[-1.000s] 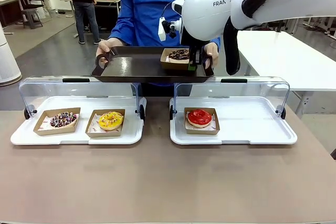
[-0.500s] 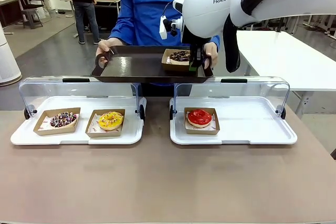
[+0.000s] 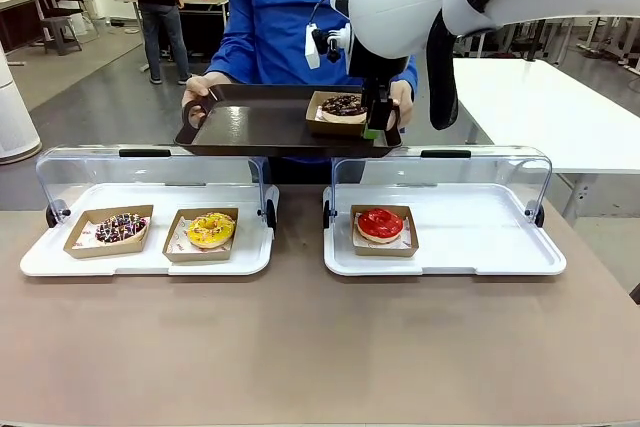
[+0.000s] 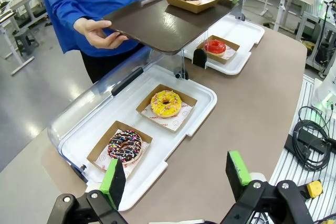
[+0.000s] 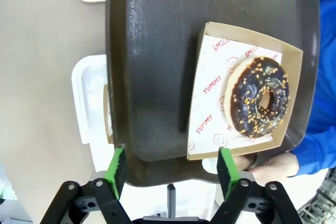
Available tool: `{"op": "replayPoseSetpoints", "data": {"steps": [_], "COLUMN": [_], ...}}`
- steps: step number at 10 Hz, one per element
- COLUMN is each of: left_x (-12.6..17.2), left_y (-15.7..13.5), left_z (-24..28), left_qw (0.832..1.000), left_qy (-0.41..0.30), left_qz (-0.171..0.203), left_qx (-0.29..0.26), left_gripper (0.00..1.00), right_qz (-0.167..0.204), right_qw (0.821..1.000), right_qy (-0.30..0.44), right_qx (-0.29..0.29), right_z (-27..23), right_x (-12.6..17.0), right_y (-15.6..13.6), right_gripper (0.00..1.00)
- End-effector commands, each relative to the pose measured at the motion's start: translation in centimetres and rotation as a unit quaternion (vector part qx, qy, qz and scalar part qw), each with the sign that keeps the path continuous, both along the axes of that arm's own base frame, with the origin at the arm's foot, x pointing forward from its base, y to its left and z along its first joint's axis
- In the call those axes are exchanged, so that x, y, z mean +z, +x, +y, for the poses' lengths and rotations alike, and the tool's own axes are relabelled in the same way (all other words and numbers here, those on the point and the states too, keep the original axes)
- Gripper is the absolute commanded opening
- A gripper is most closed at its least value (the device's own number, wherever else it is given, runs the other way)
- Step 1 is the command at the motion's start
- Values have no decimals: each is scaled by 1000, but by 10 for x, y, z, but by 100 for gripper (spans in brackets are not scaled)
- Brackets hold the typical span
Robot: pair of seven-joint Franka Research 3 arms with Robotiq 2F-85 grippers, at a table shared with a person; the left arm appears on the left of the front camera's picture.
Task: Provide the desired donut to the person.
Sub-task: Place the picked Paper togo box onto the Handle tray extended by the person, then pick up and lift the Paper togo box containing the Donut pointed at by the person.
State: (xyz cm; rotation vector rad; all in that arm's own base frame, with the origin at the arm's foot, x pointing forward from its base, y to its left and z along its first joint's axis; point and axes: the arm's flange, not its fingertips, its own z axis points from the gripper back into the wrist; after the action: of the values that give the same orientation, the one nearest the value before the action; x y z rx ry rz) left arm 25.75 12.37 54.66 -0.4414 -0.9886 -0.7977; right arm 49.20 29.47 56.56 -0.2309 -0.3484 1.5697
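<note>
Green-padded fingers (image 5: pixel 227 167) of the right gripper (image 5: pixel 171 170) stand well apart with nothing between them. They hang over the right short end of the dark brown rectangular tray (image 5: pixel 152 51), which the person in the bright blue jacket (image 3: pixel 285 7) holds out beyond the table's far edge. One pad lines up with the near corner of the open brown cardboard boat (image 5: pixel 252 39); I can't tell whether it touches.

That boat carries the round chocolate donut (image 5: pixel 261 98), crumb-flecked and lying flat with its hole up on white paper with red print. The boat sits in the tray's far right corner, just beside the person's hand (image 5: pixel 268 163) on the rim. Its long side runs nearly along the tray's long side, turned a little off square. Left of it the tray is bare, right to the other hand (image 3: pixel 200 87) at the left end.

Over at the left gripper (image 4: pixel 176 174) the fingers are likewise spread wide and empty, above the brown table (image 4: pixel 252 108) just off the corner of the left white display tray (image 4: pixel 157 169). That tray holds a sprinkled donut (image 4: pixel 125 145) and a yellow-iced donut (image 4: pixel 166 103) side by side, each in its own boat. The right white display tray (image 4: pixel 247 38) holds one red-glazed donut (image 4: pixel 214 45) toward its left side, the remainder open. Both clear lids (image 3: pixel 150 172) stand raised along the far edges.
</note>
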Motion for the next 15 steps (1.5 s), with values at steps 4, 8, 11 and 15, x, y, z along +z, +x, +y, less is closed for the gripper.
{"op": "replayPoseSetpoints", "data": {"steps": [4,8,11,15], "left_x": [1,1,1,1], "left_y": [-1,-1,-1,-1], "left_z": [1,1,1,1], "left_qw": [1000,1000,1000,1000], "left_qy": [-3,-3,-3,-3], "left_qz": [8,8,8,8], "left_qx": [0,0,0,0], "left_gripper": [100,100,100,100], "right_qz": [32,18,18,31], "right_qw": [999,1000,1000,994], "right_qy": [19,9,9,80], "right_qx": [-6,14,14,-69], "right_z": [-6,-1,-1,-11], "right_x": [12,2,2,11], "right_y": [-4,-2,-2,-9], "right_gripper": [100,100,100,100]}}
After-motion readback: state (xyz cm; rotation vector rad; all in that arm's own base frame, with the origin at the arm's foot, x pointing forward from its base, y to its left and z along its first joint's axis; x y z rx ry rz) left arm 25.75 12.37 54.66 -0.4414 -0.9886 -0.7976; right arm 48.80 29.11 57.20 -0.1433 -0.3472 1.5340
